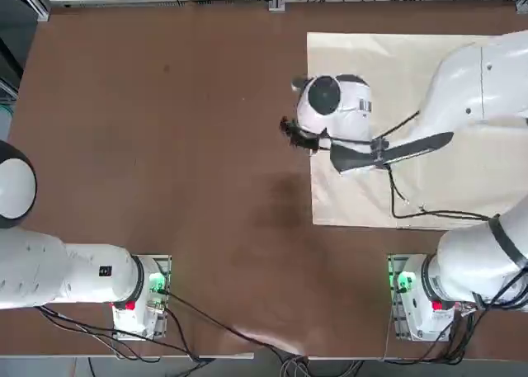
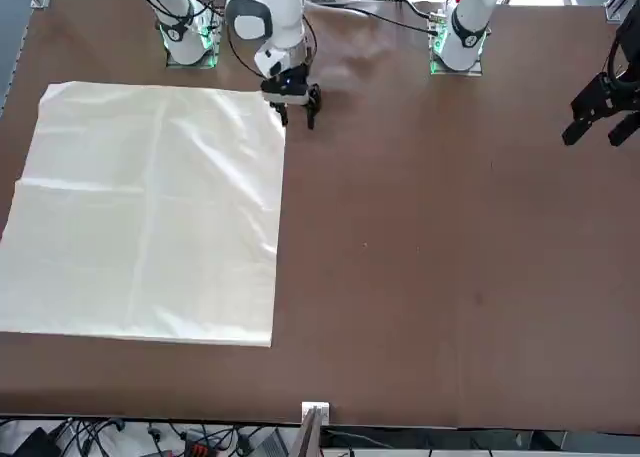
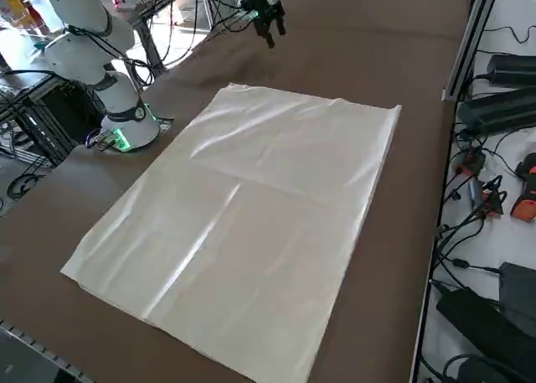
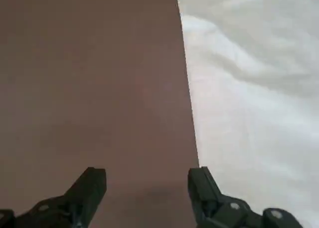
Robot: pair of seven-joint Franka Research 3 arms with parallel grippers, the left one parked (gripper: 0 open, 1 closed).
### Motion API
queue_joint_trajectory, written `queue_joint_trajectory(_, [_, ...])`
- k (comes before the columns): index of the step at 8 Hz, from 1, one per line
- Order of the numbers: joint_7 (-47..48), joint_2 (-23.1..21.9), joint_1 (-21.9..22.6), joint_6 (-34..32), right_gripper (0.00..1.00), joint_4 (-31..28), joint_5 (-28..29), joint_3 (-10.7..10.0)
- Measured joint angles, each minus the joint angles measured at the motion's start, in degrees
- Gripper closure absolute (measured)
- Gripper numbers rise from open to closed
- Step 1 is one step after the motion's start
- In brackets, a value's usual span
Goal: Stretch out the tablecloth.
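Note:
The tablecloth [image 1: 388, 63] lies flat on the right half of the brown table [image 1: 165, 146], pale cream with faint creases [image 2: 150, 207] [image 3: 251, 207]. My right gripper [image 1: 295, 135] hangs above the table just beyond the cloth's left long edge [image 2: 298, 112] [image 3: 271, 27]. In the right wrist view the gripper [image 4: 147, 188] is open, with only bare table between its two fingers. The cloth's edge [image 4: 249, 88] runs just past one finger [image 4: 202, 185]. Nothing is held.
Bare brown table spreads to the left of the cloth. The parked left arm [image 1: 82, 278] sits at the near left corner. Cables and power units [image 3: 494, 106] lie along the strip beyond the table's far edge.

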Motion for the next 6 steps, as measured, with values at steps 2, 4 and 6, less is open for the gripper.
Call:
queue_joint_trajectory(2, [-15.5,0.1,-5.2,-4.7,0.0,6.9,6.8,-0.2])
queue_joint_trajectory(4, [-31.7,0.1,-9.4,-11.1,0.0,14.4,12.4,-2.2])
queue_joint_trajectory(6, [-43.1,0.4,-11.5,-13.8,0.0,20.6,15.3,-6.9])
